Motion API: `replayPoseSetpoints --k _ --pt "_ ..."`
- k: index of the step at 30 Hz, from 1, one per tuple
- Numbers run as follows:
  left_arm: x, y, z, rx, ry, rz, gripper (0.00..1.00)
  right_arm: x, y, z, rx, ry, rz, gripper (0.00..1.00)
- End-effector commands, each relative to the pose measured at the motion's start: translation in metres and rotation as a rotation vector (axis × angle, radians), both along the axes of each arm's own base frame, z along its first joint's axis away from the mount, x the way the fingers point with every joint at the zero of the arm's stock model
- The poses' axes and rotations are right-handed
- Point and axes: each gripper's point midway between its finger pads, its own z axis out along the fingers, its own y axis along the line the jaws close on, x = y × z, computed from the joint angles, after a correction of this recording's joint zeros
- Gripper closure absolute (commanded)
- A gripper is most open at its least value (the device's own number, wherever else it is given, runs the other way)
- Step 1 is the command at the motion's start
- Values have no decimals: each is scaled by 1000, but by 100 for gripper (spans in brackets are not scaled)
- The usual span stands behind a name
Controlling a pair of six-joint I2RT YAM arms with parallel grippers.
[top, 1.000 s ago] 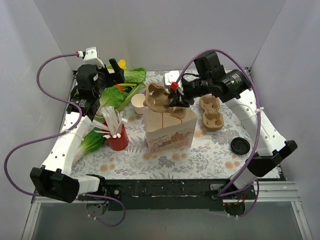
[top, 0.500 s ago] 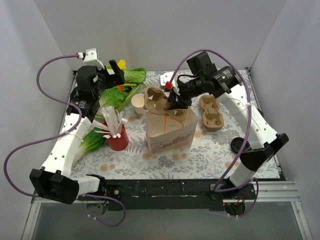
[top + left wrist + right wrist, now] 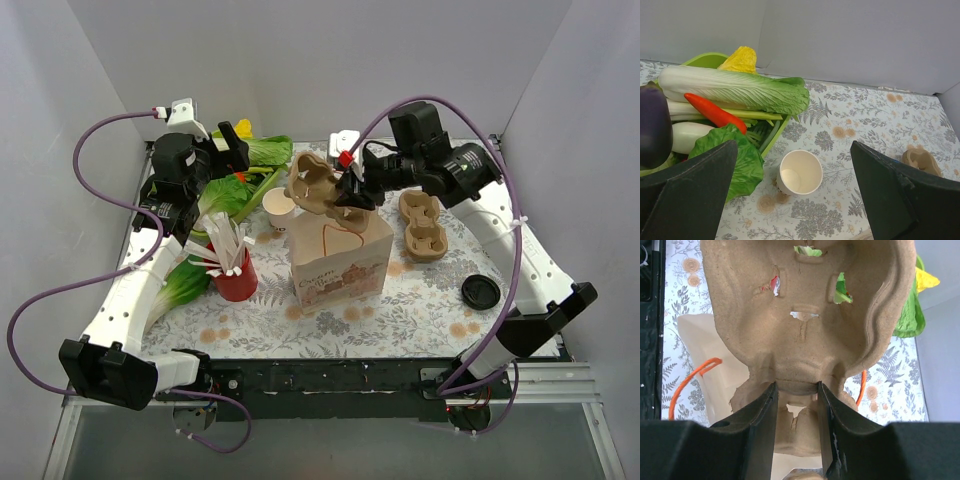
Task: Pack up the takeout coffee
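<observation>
**Clerk:** State of the right claw (image 3: 352, 190)?

**Inspector:** Clamped. In the wrist view its two black fingers (image 3: 760, 430) pinch the narrow neck of a brown moulded-pulp cup carrier (image 3: 315, 185). The carrier is tilted and clear of the desk (image 3: 420, 310), over the open mouth of a tan paper bag with orange handles and a floral print (image 3: 340, 255). Whether the carrier touches the bag's rim cannot be told.

**Clerk:** And the left claw (image 3: 232, 150)?

**Inspector:** Fingers wide apart, nothing between them. It hangs at the far left, near a green tray of vegetables (image 3: 705, 59). A lidless white paper cup (image 3: 800, 172) stands upright on the desk below it, just beside the tray.

**Clerk:** Location of the lidded paper coffee cup?

**Inspector:** It shows in none of the three views, so its place cannot be told. The carrier blocks most of the bag's interior from the right wrist camera.

**Clerk:** Other items noted?

**Inspector:** A second brown pulp carrier (image 3: 423, 225) lies flat on the desk to the right of the bag. A loose round black plastic lid (image 3: 481, 291) lies nearer the front right, apart from both. A red cup holding white sticks (image 3: 236, 280) stands to the left of the bag. The desk carries a floral cloth.
</observation>
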Motion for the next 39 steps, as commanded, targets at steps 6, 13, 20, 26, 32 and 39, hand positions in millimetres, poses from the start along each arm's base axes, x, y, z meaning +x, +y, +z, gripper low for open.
replayPoseSetpoints --k 6,13,20,26,32,39 --pt "-12 2 15 -9 -39 -8 2 8 6 -9 -7 49 -34 99" --pt "-12 4 12 -8 -37 -2 2 -17 -13 -42 -153 61 73 99" --pt "-13 3 11 -9 -36 -8 2 -31 -20 -65 -264 108 129 99" --pt "-12 0 7 -11 -29 -21 2 -41 -31 -86 -371 97 157 99" --pt "-9 -4 4 -47 -17 -69 2 -46 -46 -108 -463 116 117 99" --pt "2 -5 -5 -104 21 -110 2 -55 -63 -115 -500 111 97 99"
